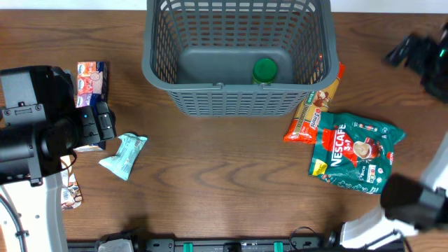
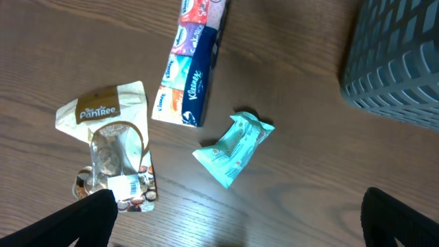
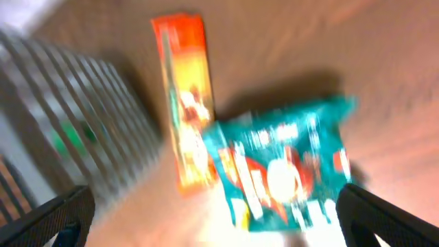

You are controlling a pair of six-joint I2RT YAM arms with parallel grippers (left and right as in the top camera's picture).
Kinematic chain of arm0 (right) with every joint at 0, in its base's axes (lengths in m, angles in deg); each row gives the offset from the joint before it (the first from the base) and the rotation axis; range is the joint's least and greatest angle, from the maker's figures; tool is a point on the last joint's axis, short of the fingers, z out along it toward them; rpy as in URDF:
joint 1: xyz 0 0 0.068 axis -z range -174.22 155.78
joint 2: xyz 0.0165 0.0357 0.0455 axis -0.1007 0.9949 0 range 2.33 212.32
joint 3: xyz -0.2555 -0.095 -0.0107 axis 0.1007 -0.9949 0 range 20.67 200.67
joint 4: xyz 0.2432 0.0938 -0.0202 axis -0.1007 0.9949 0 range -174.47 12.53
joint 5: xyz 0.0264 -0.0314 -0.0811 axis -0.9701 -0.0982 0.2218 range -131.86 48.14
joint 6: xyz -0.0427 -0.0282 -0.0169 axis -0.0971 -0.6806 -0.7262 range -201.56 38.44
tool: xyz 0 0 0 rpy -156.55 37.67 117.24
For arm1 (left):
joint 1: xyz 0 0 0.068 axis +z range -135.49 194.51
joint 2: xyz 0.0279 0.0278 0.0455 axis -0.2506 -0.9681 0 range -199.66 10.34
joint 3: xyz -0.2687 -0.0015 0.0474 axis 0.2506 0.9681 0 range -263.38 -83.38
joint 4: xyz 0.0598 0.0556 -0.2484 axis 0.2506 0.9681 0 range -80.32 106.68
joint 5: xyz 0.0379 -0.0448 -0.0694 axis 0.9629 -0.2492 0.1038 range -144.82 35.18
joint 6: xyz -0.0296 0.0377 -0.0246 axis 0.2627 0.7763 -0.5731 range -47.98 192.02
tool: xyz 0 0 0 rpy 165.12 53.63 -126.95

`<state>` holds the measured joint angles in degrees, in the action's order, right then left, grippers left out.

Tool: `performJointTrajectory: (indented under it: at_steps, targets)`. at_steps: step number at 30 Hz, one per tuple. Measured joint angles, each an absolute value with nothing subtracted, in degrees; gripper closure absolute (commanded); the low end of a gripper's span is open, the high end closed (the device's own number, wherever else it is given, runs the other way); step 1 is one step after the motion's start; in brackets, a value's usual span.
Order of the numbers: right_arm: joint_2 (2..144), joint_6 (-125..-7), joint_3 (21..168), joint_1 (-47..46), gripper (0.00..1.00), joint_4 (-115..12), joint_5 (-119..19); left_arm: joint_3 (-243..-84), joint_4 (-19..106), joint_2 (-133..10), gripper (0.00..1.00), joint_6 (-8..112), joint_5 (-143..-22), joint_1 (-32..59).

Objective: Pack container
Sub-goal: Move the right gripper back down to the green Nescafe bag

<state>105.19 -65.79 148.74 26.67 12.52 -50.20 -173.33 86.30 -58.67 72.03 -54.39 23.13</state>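
Observation:
The dark grey container point(image 1: 161, 66) stands at the table's back centre, with a green-lidded item point(image 1: 264, 70) on its floor. Its corner shows in the left wrist view point(image 2: 398, 68). My left gripper point(image 2: 240, 230) is open and empty above the table, near a teal packet point(image 2: 233, 147), a Kleenex pack point(image 2: 192, 68) and a Pantree bag point(image 2: 110, 151). My right gripper point(image 3: 219, 233) is open and empty above a green Nescafe bag point(image 3: 281, 171) and an orange packet point(image 3: 185, 103); this view is blurred.
In the overhead view the teal packet point(image 1: 124, 155) and Kleenex pack point(image 1: 91, 82) lie beside the left arm point(image 1: 42, 133). The Nescafe bag point(image 1: 357, 150) and orange packet point(image 1: 315, 112) lie right of the container, near the right arm point(image 1: 413, 203).

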Motion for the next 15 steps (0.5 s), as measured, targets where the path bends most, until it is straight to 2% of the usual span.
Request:
performJointTrajectory:
  at_steps: [5, 10, 15]
  targets:
    - [90.4, -67.1, 129.2, 26.7, 0.01, 12.7, -47.7, -173.4, 86.3, -58.7, 0.02, 72.0, -54.4, 23.1]
    - [75.1, -67.9, 116.9, 26.7, 0.01, 11.6, -43.1, -173.4, 86.2, -58.7, 0.01, 72.0, -54.4, 23.1]
    - [64.5, -74.8, 106.3, 26.8, 0.01, 2.2, -35.8, -173.4, 86.2, -58.7, 0.01, 72.0, -54.4, 23.1]
